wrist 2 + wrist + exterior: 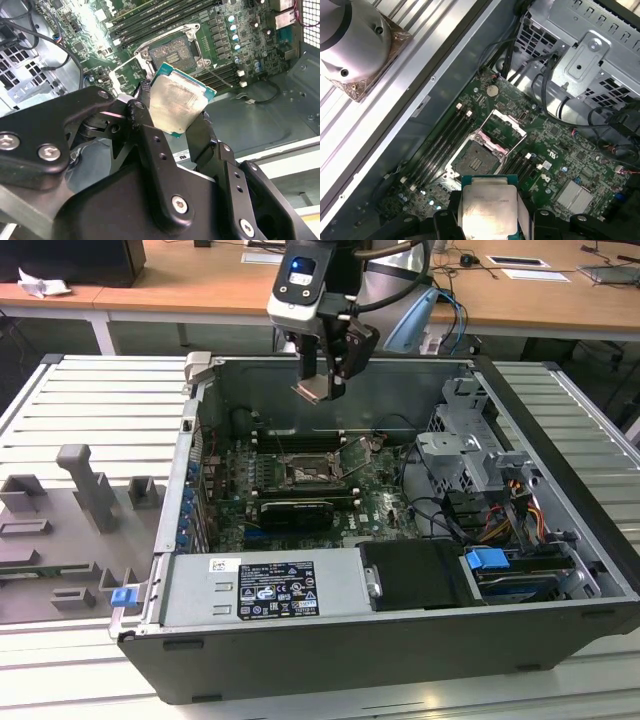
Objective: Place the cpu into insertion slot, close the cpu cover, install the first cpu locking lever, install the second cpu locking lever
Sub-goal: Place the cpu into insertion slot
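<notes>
Clamping the cpu (177, 102), the end effector (322, 385) hangs above the insertion slot (305, 472), as the exterior view shows.

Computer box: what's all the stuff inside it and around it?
computer case: one, black and grey, lying open on the ribbed table
motherboard: one, green, inside the case
insertion slot: one, dark, amid the motherboard, empty
cpu cover: one, silvery, tipped open beside the slot
memory slots: several, black, alongside the slot
expansion card: one, black, across the motherboard
blocks: several, grey, at the exterior view's left
desk: one, wooden, behind the case
cpu: one, silver-beige, in the pincer above the case
pincer: one, black, shut on the cpu
</notes>
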Tool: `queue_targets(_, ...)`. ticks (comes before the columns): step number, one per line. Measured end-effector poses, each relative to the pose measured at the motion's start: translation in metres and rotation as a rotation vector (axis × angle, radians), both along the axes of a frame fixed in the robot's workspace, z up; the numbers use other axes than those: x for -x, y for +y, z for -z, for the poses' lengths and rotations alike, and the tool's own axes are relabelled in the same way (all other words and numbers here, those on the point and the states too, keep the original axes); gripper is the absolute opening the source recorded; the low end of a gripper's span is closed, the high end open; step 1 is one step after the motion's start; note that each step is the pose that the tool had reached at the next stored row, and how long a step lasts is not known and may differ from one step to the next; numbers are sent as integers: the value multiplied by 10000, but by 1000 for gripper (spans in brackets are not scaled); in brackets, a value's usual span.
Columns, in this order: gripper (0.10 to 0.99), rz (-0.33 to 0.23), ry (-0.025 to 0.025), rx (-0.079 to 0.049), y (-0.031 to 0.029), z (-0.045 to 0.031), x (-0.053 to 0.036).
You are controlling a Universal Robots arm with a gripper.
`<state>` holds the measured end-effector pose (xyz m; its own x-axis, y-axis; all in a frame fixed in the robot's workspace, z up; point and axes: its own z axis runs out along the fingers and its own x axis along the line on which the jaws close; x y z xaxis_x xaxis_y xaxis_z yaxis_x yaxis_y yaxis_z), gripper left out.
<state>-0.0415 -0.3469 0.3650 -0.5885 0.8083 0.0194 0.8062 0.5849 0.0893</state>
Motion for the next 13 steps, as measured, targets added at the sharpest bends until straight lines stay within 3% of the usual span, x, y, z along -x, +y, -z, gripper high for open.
queue_targets(13,529,1048,0,0,0,10,0)
